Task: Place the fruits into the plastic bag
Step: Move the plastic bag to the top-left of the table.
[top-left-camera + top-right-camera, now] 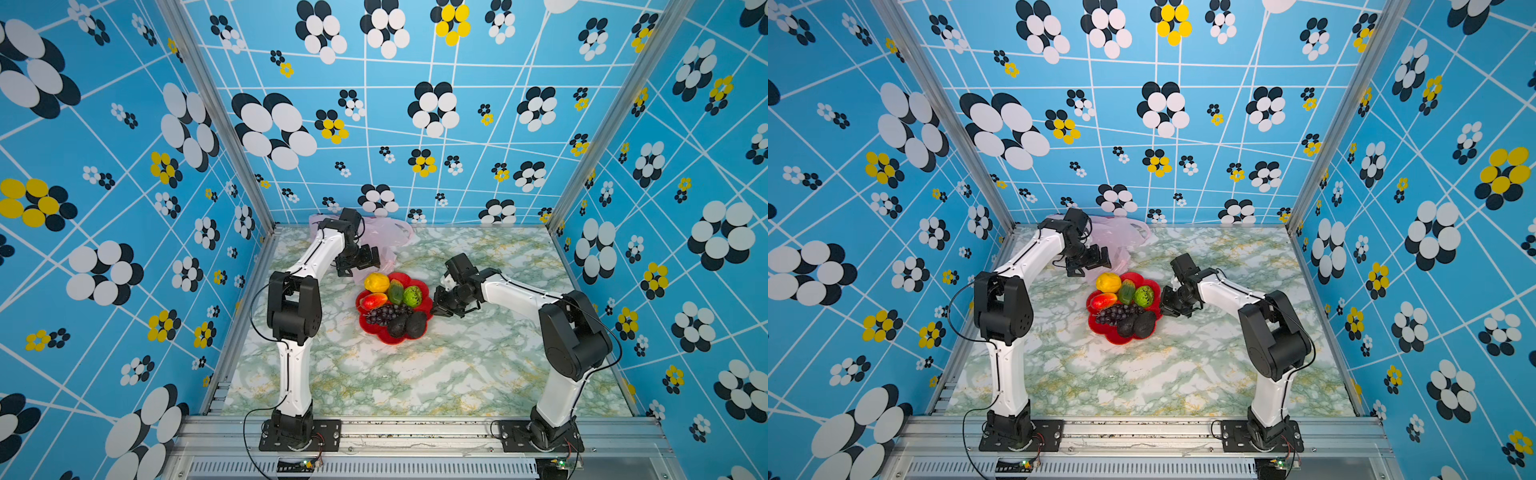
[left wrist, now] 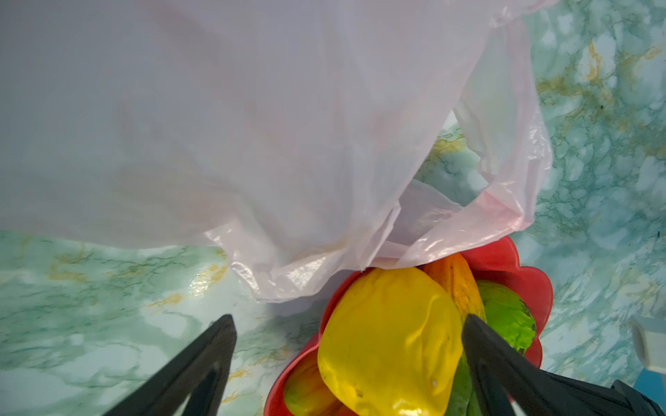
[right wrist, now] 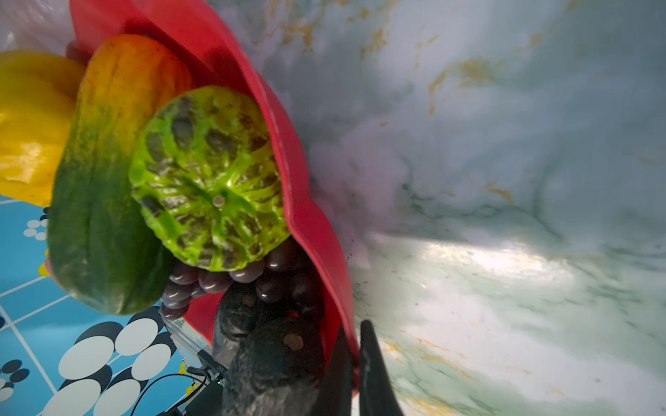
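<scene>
The fruits lie piled in a red flower-shaped dish [image 1: 370,330] at mid-table: a yellow one [image 1: 376,282], a red-orange one [image 1: 374,300], two green ones [image 1: 412,296], a purple grape bunch [image 1: 388,313] and two blackish ones [image 1: 407,325]. The pale-pink plastic bag [image 1: 384,237] lies crumpled behind the dish, its edge touching the far rim [image 2: 504,259]. My left gripper [image 2: 347,317] is open, hovering over the yellow fruit [image 2: 389,342] beside the bag [image 2: 252,126]. My right gripper [image 3: 355,335] is shut on the dish's rim [image 3: 288,162], next to a blackish fruit [image 3: 274,360].
The marble-patterned table [image 1: 415,374] is boxed in by blue flowered walls on three sides, with aluminium posts [image 1: 232,137] at the back corners. Both arm bases sit on the front rail [image 1: 415,432]. The left arm's elbow [image 1: 293,307] stands left of the dish.
</scene>
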Robot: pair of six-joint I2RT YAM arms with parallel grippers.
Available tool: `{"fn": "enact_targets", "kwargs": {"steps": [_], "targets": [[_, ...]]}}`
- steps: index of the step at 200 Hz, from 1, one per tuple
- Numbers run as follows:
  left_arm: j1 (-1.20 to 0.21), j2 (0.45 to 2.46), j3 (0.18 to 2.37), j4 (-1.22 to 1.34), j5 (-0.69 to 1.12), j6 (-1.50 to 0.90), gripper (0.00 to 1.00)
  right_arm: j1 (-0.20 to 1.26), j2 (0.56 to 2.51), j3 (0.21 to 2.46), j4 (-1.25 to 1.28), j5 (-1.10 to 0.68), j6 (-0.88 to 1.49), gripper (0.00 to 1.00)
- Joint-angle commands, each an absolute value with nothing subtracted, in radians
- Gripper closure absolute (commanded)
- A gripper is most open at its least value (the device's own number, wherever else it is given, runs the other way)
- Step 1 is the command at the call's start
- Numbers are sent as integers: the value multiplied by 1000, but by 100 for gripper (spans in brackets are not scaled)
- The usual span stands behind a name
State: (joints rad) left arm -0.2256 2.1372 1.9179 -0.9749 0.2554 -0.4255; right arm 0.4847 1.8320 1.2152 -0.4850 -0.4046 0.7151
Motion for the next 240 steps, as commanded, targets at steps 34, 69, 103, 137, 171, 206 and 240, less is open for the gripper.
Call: {"fn": "enact_targets", "kwargs": {"steps": [34,69,103,137,171,206,240], "targets": [[-232,2095,1948,-957,289,-461,1,443,1763,1149,-538,-368,658,97],[-232,2087,1954,-949,287,-477,1,409,1721,1099,-534,-373,641,97],[-236,2082,1965,-952,284,-483,1,379,1675,1053,-548,-373,612,97],[-240,2076,1967,-957,274,-479,1,356,1632,1003,-573,-370,577,97],[-255,2072,1970,-967,246,-462,1,326,1585,953,-596,-367,547,97],[-286,2095,2020,-1014,192,-420,1,286,1536,902,-605,-368,531,97],[-321,2132,2105,-1060,158,-387,1,261,1501,869,-617,-368,515,96]]}}
